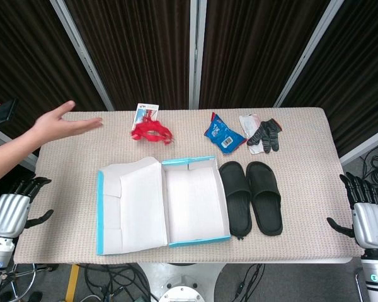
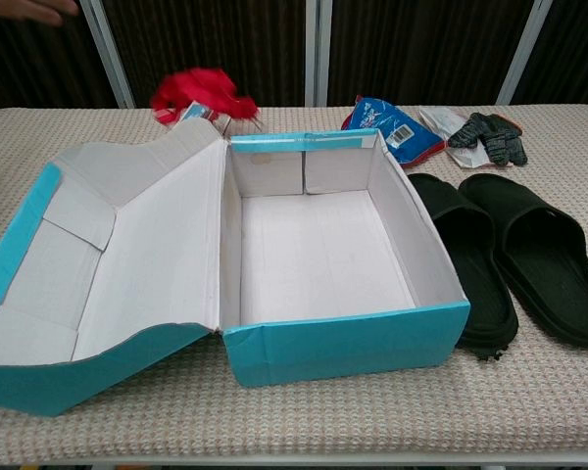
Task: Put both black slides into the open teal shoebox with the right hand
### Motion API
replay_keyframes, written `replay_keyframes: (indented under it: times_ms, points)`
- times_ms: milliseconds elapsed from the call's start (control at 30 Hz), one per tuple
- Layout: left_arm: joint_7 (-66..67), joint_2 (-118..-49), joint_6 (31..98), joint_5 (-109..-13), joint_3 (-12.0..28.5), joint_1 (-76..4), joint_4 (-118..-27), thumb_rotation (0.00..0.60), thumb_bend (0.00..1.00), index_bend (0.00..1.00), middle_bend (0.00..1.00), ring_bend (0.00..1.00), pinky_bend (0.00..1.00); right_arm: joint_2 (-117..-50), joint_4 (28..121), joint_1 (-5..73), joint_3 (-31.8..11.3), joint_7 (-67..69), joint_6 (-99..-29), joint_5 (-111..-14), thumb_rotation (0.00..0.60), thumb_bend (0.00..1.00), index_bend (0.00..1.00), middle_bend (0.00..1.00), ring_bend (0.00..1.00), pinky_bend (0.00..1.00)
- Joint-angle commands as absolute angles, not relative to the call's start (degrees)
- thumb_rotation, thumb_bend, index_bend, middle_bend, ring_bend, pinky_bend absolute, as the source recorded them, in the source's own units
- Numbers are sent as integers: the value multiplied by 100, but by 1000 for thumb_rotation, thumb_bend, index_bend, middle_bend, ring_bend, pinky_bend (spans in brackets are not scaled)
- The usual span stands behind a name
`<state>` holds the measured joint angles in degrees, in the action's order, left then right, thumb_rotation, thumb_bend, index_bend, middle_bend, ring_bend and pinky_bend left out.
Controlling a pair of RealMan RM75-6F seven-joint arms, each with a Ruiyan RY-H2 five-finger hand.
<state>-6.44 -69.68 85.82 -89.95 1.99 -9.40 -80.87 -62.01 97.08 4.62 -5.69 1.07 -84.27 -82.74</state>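
Both black slides (image 1: 251,196) lie side by side at centre right of the frame, just beside the open teal shoebox (image 1: 195,200), whose compartment holds nothing. The right hand (image 1: 369,217) rests at the lower right edge, fingers spread, holding nothing. The slides appear light, flexible and rubbery; the upper strap of each is probably the best place to grip.

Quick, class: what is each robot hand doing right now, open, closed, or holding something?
Left hand: open, holding nothing.
Right hand: open, holding nothing.
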Motion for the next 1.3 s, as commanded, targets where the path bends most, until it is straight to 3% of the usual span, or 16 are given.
replay_keyframes:
  times_ms: [33, 1300]
  points:
    - [-639, -6967, 8579, -8998, 196, -941, -8092, 600, 175, 239, 234, 129, 194, -6200, 9709, 462, -570, 107, -8426, -8270, 600, 36, 0, 29, 0, 0]
    - [-714, -6955, 8631, -9022, 188, -920, -8048, 600, 175, 239, 235, 129, 194, -5949, 10166, 644, -643, -428, -8222, -8205, 600, 35, 0, 29, 0, 0]
